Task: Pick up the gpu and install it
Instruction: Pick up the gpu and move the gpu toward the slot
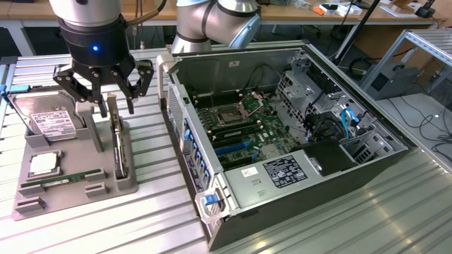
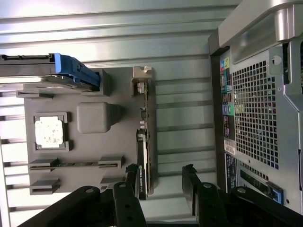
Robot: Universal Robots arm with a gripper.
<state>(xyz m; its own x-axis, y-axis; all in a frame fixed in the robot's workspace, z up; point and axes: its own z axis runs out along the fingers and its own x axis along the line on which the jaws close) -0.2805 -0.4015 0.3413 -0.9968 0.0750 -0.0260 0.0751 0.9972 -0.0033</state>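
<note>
Jaws wide open, hovering right above the gpu [image 1: 118,145], which stands on edge in the grey tray [image 1: 67,200], on the tray's side nearest the PC case [image 1: 297,225]. I'd straddle the card squarely and pinch its flat faces, not the rim.

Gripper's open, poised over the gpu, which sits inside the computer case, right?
Not quite. The exterior view shows the gpu standing edge-on in the grey tray beside the computer case, not inside it. The gripper is open, poised over it.
</note>
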